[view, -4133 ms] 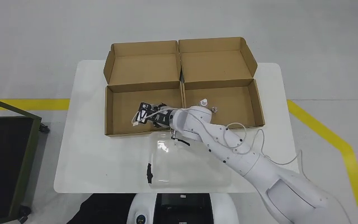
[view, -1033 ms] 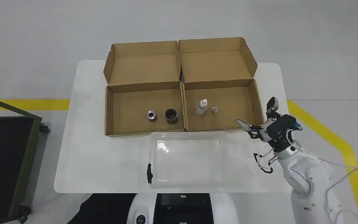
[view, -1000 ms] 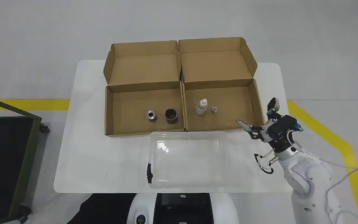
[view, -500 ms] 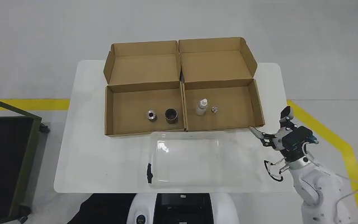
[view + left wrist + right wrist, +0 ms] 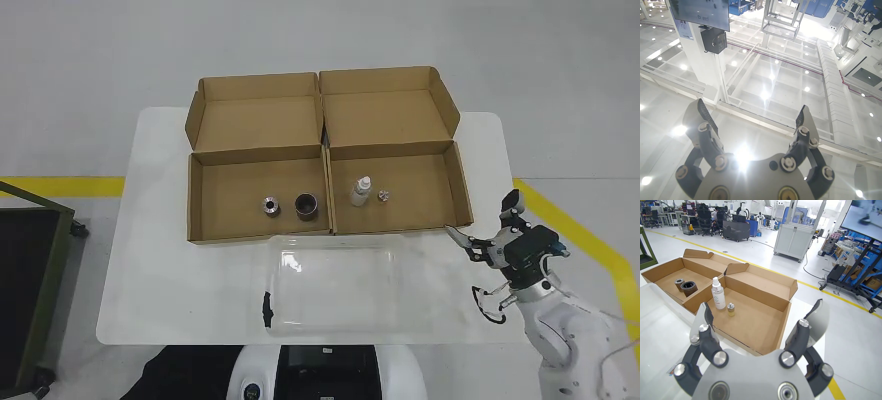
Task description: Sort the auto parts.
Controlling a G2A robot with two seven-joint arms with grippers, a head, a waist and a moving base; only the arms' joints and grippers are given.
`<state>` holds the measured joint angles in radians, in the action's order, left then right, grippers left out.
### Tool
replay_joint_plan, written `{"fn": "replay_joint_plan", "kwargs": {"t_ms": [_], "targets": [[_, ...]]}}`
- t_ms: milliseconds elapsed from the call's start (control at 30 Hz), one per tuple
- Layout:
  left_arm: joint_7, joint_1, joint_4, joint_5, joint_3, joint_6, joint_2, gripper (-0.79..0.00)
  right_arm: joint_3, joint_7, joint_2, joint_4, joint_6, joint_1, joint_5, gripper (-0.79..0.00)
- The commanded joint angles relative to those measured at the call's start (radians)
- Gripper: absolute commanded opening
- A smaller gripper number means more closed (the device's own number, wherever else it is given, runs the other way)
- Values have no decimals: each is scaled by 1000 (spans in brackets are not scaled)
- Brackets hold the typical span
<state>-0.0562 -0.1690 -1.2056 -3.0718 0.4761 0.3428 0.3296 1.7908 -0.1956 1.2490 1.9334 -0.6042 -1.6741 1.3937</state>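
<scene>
A white surface (image 5: 160,260) carries two open cardboard boxes set side by side at its far half, touching along their shared wall, each with its lid flap folded back. The left box (image 5: 225,205) and the right box (image 5: 425,195) are alike in shape. In front of them, toward the robot, lies a clear plastic tray (image 5: 340,290), its far edge just beside the boxes' near walls.

The right claw (image 5: 480,214) hangs at the right edge of the surface, just beside the near right corner of the right box. In its own wrist view the right claw (image 5: 762,306) has its fingers spread wide apart with nothing between them, and it faces across the boxes. The left claw (image 5: 752,105) points up at a ceiling (image 5: 772,75) with many lights; its fingers are also spread apart and hold nothing.

A spray bottle (image 5: 361,190) (image 5: 717,294) stands upright in the right box, near the wall shared with the left box. In the left box a black ring (image 5: 306,206) (image 5: 689,288) stands near that same wall, and a metal cylinder (image 5: 269,206) (image 5: 678,284) stands just beside it, farther from the wall. A small bottle (image 5: 383,196) (image 5: 731,310) with a metal cap stands upright just beside the spray bottle. A dark strip (image 5: 267,308) lies at the tray's left edge; what it is cannot be told.
</scene>
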Motion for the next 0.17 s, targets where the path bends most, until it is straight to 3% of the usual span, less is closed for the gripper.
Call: {"fn": "replay_joint_plan", "kwargs": {"t_ms": [0,133], "targets": [[0,0,0,0,0,0,0,-1,0,0,0,0,0,0,0,0],[0,0,0,0,0,0,0,0,0,0,0,0,0,0,0,0]]}}
